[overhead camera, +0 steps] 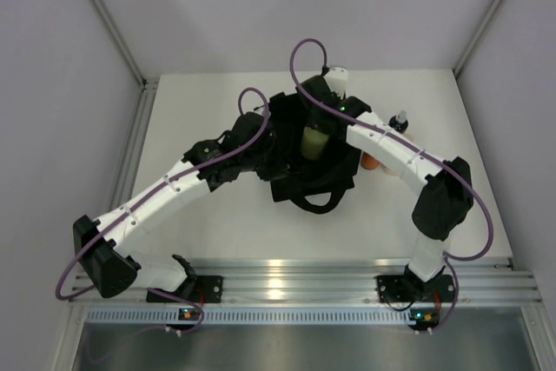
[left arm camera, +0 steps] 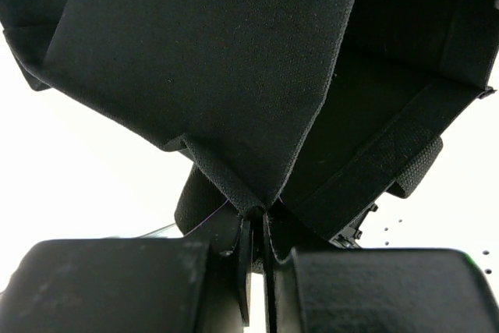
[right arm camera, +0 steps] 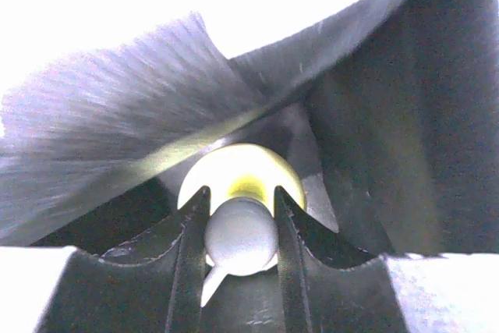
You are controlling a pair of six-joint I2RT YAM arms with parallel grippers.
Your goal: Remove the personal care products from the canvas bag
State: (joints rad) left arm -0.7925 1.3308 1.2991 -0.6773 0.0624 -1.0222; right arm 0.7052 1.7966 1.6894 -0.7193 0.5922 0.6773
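The black canvas bag [overhead camera: 326, 175] sits mid-table with its mouth open. My left gripper [overhead camera: 271, 138] is shut on the bag's left rim, and the left wrist view shows the fabric [left arm camera: 234, 76] pinched at the jaws [left arm camera: 257, 220]. My right gripper [overhead camera: 320, 122] reaches into the bag. It is shut on the white cap [right arm camera: 240, 233] of the pale yellow-green bottle [overhead camera: 314, 143], whose body [right arm camera: 257, 163] shows past the fingertips [right arm camera: 240, 200]. A cream-white cylinder [overhead camera: 337, 78] stands behind the bag. Two bottles stand and lie right of it: one dark blue, one [overhead camera: 371, 162] orange and partly under my right arm.
The bag's loop handle [overhead camera: 314, 204] lies on the table toward the arms. Grey walls enclose the white table [overhead camera: 217, 223] at left, back and right. A metal rail [overhead camera: 295, 280] runs along the near edge.
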